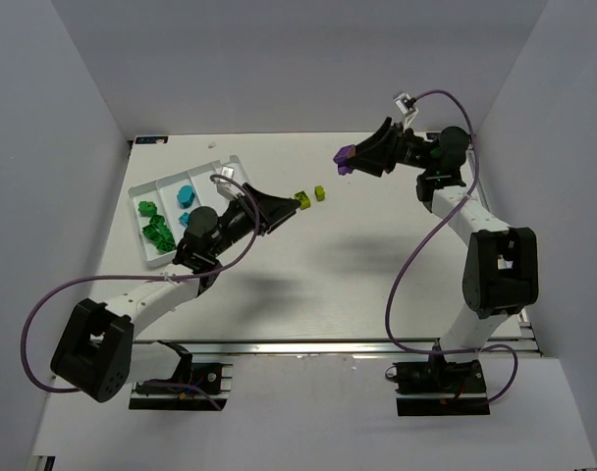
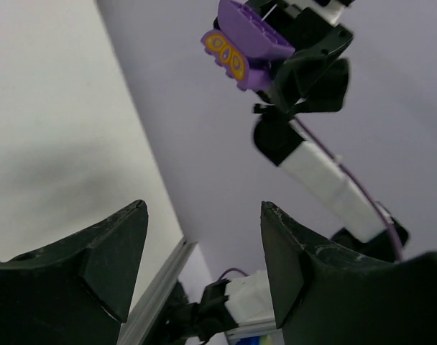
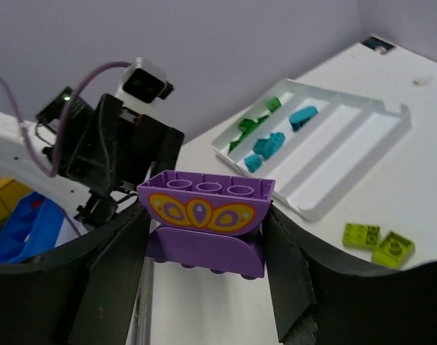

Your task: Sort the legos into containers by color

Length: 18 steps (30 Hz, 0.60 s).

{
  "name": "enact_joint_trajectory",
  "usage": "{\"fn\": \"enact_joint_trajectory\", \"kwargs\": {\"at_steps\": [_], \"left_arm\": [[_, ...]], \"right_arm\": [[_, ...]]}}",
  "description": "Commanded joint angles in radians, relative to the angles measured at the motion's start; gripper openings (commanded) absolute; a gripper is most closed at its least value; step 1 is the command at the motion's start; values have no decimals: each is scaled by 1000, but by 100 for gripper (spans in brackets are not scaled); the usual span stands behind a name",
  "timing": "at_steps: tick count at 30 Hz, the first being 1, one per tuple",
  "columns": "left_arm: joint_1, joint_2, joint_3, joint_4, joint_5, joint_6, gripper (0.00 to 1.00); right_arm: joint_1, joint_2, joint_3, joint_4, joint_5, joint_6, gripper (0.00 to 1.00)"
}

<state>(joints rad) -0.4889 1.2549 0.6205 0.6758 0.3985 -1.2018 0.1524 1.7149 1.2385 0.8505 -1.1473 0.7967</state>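
Observation:
The white tray (image 1: 220, 169) lies at the far left of the table. Its left compartment holds dark green bricks (image 1: 157, 228), and the compartment beside it holds cyan bricks (image 1: 186, 195). Two yellow-green bricks (image 1: 301, 199) lie on the table right of the tray. My left gripper (image 1: 291, 206) is open and empty, its tips just left of them. My right gripper (image 1: 350, 157) is raised at the far right and shut on a purple brick (image 3: 204, 215) with a yellow pattern. The tray (image 3: 391, 126) and the yellow-green bricks (image 3: 378, 242) also show in the right wrist view.
The purple brick (image 2: 244, 44) in the right gripper shows high in the left wrist view. The left arm (image 3: 111, 151) with its camera and purple cable sits close behind the right gripper's view. Purple walls enclose the table on three sides.

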Motion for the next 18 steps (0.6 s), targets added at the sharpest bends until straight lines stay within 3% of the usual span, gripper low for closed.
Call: {"fn": "enact_joint_trajectory", "kwargs": {"at_steps": [1, 4, 7, 12, 14, 18], "left_arm": [[-5, -31, 39, 189, 10, -106, 74], [-7, -19, 53, 241, 19, -151, 74], [-8, -9, 74, 213, 25, -131, 74], [-8, -31, 96, 98, -1, -55, 74], [-8, -38, 125, 44, -6, -19, 75], [-8, -43, 218, -145, -19, 82, 75]], "right_arm": [[10, 37, 65, 532, -89, 398, 0], [27, 61, 110, 651, -95, 457, 0], [48, 29, 98, 494, -95, 327, 0], [71, -77, 85, -120, -62, -241, 0], [84, -109, 75, -213, -57, -351, 0], [108, -158, 95, -580, 9, -821, 0]]}}
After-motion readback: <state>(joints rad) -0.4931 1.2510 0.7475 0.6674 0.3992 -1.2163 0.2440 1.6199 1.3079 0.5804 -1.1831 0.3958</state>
